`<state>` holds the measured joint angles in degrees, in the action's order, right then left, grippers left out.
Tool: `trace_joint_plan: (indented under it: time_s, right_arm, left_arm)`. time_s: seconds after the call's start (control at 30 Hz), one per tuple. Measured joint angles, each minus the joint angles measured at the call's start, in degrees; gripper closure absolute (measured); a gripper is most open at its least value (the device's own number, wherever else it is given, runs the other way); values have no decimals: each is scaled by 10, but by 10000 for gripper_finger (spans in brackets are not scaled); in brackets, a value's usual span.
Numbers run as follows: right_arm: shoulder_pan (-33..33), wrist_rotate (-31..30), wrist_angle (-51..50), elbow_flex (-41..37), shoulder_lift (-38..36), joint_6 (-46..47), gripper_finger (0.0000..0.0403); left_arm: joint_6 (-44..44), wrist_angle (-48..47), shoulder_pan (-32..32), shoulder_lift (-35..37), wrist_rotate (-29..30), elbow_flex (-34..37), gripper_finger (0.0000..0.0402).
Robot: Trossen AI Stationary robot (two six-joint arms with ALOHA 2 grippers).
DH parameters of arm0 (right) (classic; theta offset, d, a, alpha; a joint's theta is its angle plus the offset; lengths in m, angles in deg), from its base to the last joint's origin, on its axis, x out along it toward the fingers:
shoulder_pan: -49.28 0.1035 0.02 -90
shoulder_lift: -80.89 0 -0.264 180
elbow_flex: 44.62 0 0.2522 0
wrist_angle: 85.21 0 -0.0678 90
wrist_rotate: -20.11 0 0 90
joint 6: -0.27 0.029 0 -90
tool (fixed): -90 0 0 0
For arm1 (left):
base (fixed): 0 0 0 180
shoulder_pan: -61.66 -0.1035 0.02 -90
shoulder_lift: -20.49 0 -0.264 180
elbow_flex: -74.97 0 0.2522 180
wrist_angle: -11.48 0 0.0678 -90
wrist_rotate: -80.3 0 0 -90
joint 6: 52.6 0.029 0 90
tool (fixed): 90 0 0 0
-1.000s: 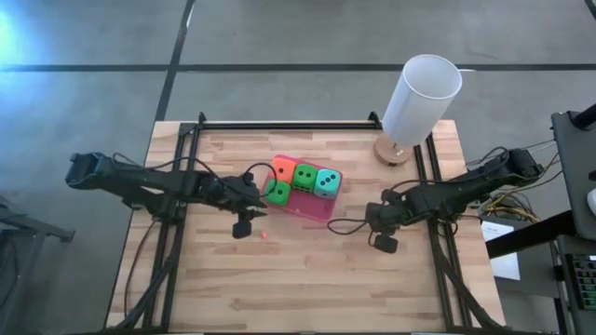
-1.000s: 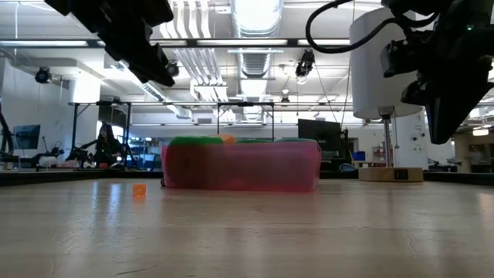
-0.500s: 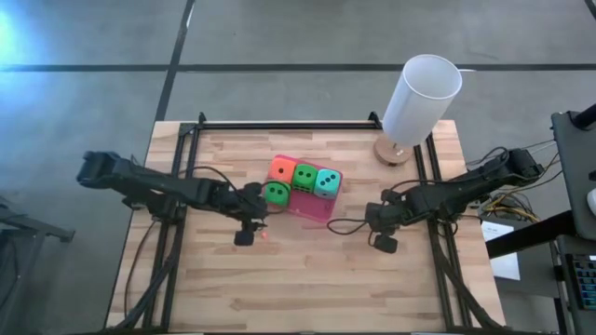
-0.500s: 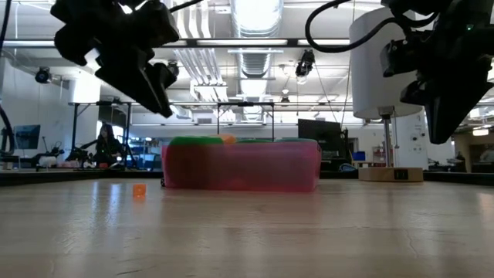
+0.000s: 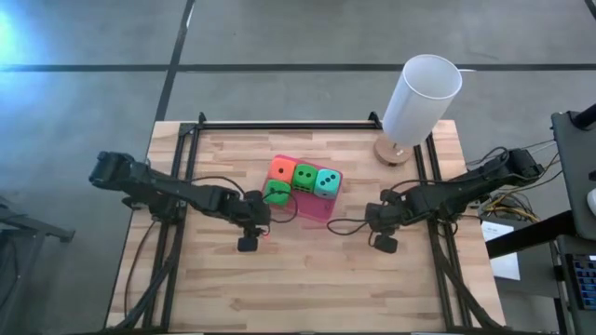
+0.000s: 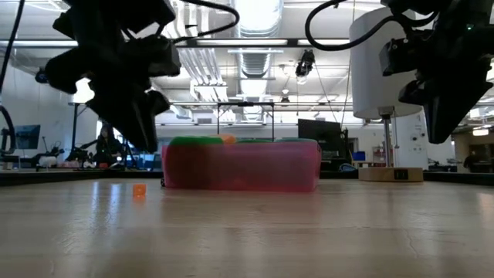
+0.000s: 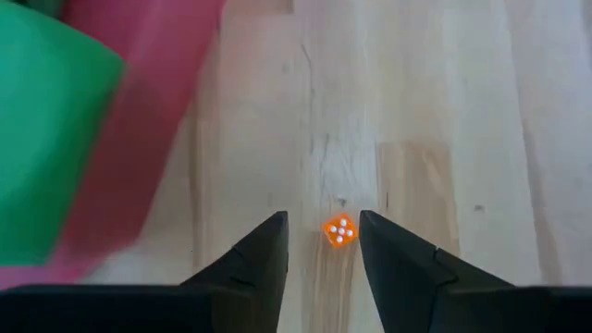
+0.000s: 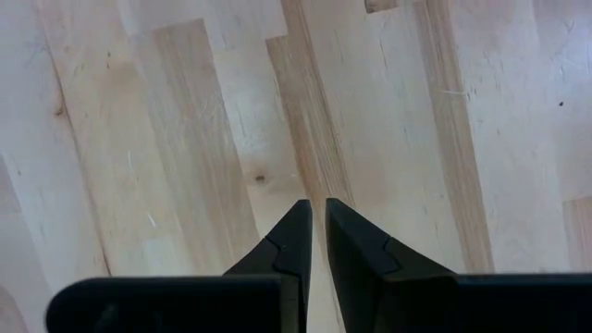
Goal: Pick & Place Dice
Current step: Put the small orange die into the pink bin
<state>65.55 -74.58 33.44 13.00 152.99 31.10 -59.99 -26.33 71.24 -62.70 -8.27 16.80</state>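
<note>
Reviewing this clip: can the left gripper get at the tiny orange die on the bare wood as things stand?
Probably yes. The left gripper stands open right over the tiny orange die, which sits between its fingertips on bare table, clear of the pink pad. Nothing blocks it.

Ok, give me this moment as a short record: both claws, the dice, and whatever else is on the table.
left claw: open, hovering over the tiny orange die, not touching it
right claw: shut, empty, above bare table to the right of the pad
pink pad: holds orange cube, green cube, teal cube, second green cube
white cylinder: upright, far right corner
</note>
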Motion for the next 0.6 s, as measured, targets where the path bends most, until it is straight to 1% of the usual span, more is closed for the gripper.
trace_joint_plan:
  time_s: [0.13,0.27,0.47,0.6]
  right_arm:
    - [0,0,1,0,0,0,369]
    - [0,-2,1,0,0,0,369]
    - [0,-14,1,0,0,0,369]
    - [0,-14,2,0,0,0,369]
  left_arm:
    - [-14,-2,13,-18,0,0,268]
    - [-50,-28,36,-29,0,-21,267]
    - [-129,-73,63,-45,0,-67,270]
    - [-176,-109,66,-58,0,-87,275]
